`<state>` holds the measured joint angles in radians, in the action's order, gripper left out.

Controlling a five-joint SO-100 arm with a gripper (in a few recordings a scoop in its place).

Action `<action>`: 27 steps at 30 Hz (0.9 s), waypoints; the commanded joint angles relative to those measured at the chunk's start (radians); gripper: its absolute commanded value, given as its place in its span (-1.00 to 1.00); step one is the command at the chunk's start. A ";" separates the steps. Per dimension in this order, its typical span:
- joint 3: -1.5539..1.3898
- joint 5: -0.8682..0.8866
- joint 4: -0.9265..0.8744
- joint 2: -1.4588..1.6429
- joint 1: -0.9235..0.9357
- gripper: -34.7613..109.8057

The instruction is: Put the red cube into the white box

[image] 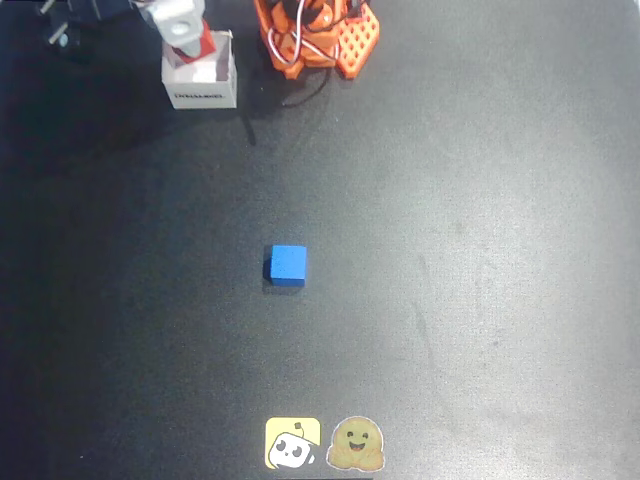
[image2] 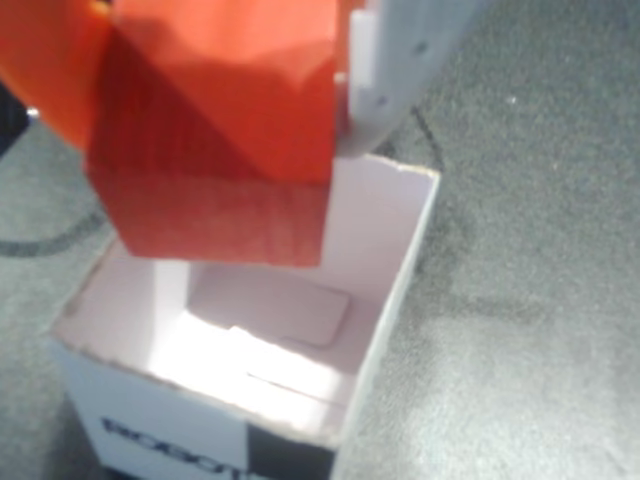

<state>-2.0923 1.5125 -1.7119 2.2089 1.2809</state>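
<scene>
The gripper (image2: 215, 90) has its fingers closed on the red cube (image2: 215, 170), which hangs directly above the open white box (image2: 400, 270), so only a release remains.

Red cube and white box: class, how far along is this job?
Done: the gripper has picked up the red cube and carried it above the white box. In hand: the cube hangs over the opening. Left: releasing it inside. The blue cube sits untouched mid-table.
</scene>
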 commanded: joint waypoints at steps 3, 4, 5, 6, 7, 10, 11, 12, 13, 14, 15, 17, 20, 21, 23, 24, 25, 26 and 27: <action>0.035 0.006 -0.086 -0.003 -0.009 -0.50; 0.038 0.006 -0.084 -0.003 -0.015 -0.46; 0.040 0.006 -0.080 -0.003 -0.020 -0.40; 0.041 0.006 -0.075 -0.003 -0.028 -0.36; 0.041 0.006 -0.074 -0.009 -0.034 -0.34; 0.044 0.006 -0.074 -0.032 -0.041 -0.33; 0.048 0.006 -0.072 -0.037 -0.043 -0.31; 0.052 0.006 -0.069 -0.043 -0.048 -0.27; 0.058 0.005 -0.069 -0.048 -0.052 -0.22; 0.063 0.005 -0.069 -0.052 -0.052 -0.20; 0.067 0.005 -0.069 -0.054 -0.054 -0.19; 0.067 0.005 -0.069 -0.054 -0.054 -0.18; 0.071 0.005 -0.067 -0.055 -0.055 -0.16; 0.074 0.005 -0.069 -0.055 -0.057 -0.20; 0.078 0.006 -0.077 -0.048 -0.057 -0.32; 0.083 0.008 -0.081 -0.040 -0.057 -0.40; 0.086 -0.011 -0.083 -0.028 -0.055 -0.51; 0.091 -0.020 -0.075 -0.009 -0.067 -0.52; 0.100 -0.051 -0.066 0.006 -0.092 -0.52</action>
<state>-2.0402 1.5048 -1.7119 2.1675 1.2257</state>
